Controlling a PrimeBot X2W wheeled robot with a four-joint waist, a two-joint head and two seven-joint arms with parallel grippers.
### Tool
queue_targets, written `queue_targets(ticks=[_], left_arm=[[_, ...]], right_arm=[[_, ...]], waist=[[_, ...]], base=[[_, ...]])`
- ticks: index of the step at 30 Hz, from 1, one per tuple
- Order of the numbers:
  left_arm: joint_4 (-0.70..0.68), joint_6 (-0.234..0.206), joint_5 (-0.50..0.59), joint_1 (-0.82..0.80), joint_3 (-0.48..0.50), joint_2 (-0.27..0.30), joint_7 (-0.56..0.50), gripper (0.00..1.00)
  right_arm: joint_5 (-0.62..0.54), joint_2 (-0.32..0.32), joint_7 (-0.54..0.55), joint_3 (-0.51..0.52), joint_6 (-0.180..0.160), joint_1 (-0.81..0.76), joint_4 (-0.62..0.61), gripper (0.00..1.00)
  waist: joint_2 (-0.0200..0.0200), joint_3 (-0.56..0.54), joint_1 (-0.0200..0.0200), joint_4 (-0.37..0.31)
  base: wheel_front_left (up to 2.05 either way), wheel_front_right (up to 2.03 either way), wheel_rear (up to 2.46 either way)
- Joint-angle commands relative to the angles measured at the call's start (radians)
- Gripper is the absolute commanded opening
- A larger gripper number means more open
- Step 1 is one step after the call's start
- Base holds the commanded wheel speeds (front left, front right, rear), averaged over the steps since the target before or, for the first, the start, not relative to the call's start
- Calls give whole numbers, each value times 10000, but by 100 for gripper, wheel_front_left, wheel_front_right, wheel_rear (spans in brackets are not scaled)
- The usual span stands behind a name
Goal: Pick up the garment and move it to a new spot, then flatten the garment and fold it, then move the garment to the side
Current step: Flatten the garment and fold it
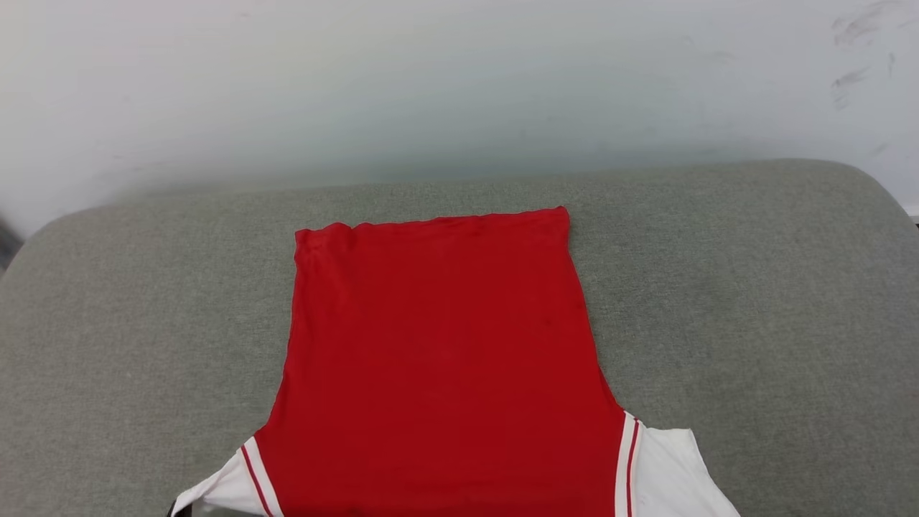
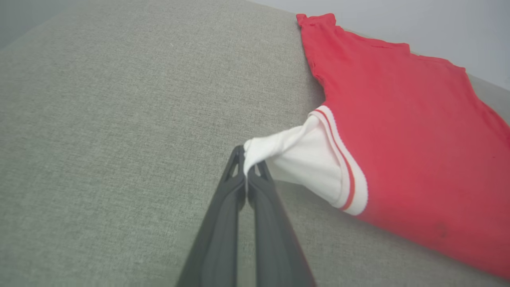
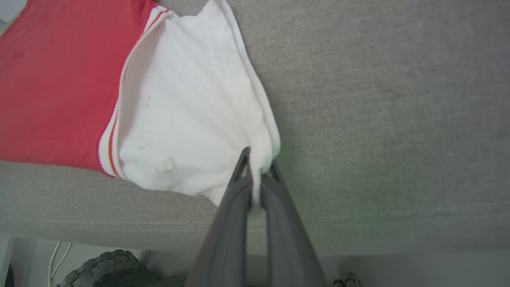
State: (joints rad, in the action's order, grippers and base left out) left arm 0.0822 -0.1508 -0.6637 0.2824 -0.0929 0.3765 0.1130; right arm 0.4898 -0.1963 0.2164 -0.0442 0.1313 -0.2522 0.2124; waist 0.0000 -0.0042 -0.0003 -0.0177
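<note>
One garment (image 1: 438,359), plain red with white stripe-trimmed sleeves, lies flat at the near edge of the bench (image 1: 754,287); left gripper (image 2: 249,159) and right gripper (image 3: 259,160) each pinch a sleeve tip.

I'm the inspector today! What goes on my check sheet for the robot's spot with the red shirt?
surface: grey woven cushion, rounded corners.
job's things: garment lying flat, plain red side up, hem away from the robot.
clutter: nothing seen.
grippers: left gripper shut on a white sleeve at its tip; right gripper shut on the other sleeve at its edge.
cables: white cable below the cushion's front edge.
surroundings: pale wall behind; dark treaded wheel low down.
</note>
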Motion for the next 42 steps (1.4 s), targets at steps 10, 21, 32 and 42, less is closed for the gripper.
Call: queue_targets(ticks=[10, 21, 32, 42], left_arm=[[-1430, -81, 546, -956, -548, -119, 140, 0], [-2036, 218, 1123, -2716, -1326, -631, 670, 0], [-2205, 698, 1468, -4209, -2079, -1424, 1219, 0], [-1653, 1102, 1594, -4858, -2158, -1899, 1474, 0]], right_arm=[[-720, 342, -528, 666, -7, 1947, -1378, 100], [-166, -540, 491, 1163, -7, 7238, 1028, 100], [-598, -1521, 5467, 747, -7, 12244, 3597, 100], [-1601, -1030, 7010, 772, -9, 12909, 5579, 100]], waist=[[0, 1139, 3, 512], [0, 3319, 3, 1829], [0, 5191, 3, 3221], [0, 5883, 3, 3761]], base=[[0, 0, 0], [0, 0, 0], [0, 0, 0], [0, 0, 0]])
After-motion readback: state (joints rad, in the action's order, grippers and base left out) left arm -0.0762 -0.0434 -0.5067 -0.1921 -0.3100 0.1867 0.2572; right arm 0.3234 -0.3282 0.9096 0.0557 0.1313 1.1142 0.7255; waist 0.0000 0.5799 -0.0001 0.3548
